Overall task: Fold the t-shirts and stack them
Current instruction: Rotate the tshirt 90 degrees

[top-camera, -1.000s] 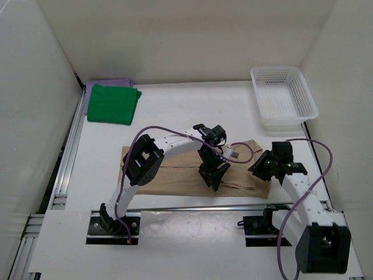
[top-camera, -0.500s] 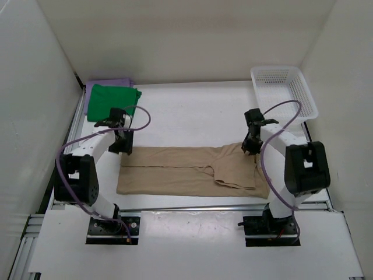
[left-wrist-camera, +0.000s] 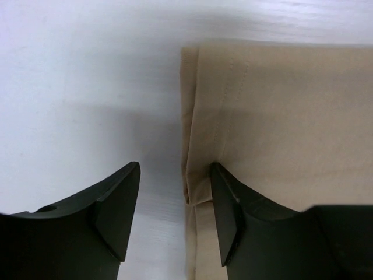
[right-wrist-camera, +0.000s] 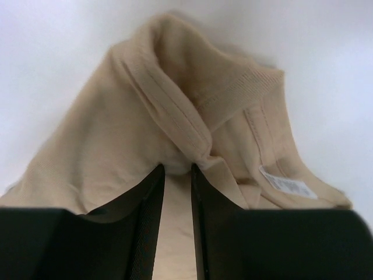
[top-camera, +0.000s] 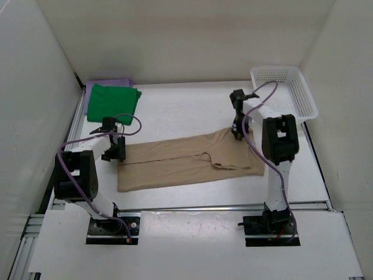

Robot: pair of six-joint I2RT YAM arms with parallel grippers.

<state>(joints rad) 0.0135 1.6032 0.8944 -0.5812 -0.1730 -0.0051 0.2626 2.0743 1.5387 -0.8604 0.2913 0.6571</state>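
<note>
- As seen from above, the tan beige soft cloth t-shirt point(top-camera: 175, 166) lies flat as a long band across the near middle of the white table point(top-camera: 186, 111). It is slightly slanted, with its right end farther from the arm bases than its left.
- Neck end of the tan shirt is at the right, hem end at the left.
- Left gripper point(top-camera: 114, 155) points down at the far left corner of the tan shirt, with its jaws standing apart and nothing clamped.
- Left wrist view: one finger point(left-wrist-camera: 116, 204) is over bare table and the other finger point(left-wrist-camera: 233, 216) is over the cloth, with the stitched side edge of the shirt running between them. A small pucker of that edge sits against the cloth-side finger.
- Right gripper point(top-camera: 237, 135) points down at the far right end of the tan shirt, at the neckline, with its jaws drawn nearly together and pinching the tan cloth.
- Right wrist view: the cloth rises to a peak above the fingers point(right-wrist-camera: 145, 216). The ribbed collar point(right-wrist-camera: 175, 111) curves over the top, and a white label point(right-wrist-camera: 282, 185) shows inside the neck, to the right.
- Bright green soft cloth t-shirt point(top-camera: 112, 104) sits folded to a square at the far left corner, well apart from the tan one.
- Lavender purple soft cloth t-shirt point(top-camera: 111, 82) lies under the green one, and only a strip shows along the far and left sides.
- White plastic mesh basket point(top-camera: 277, 69) stands at the far right corner, beyond the right arm.
- Purple cables point(top-camera: 131, 119) loop off both arms.
</note>
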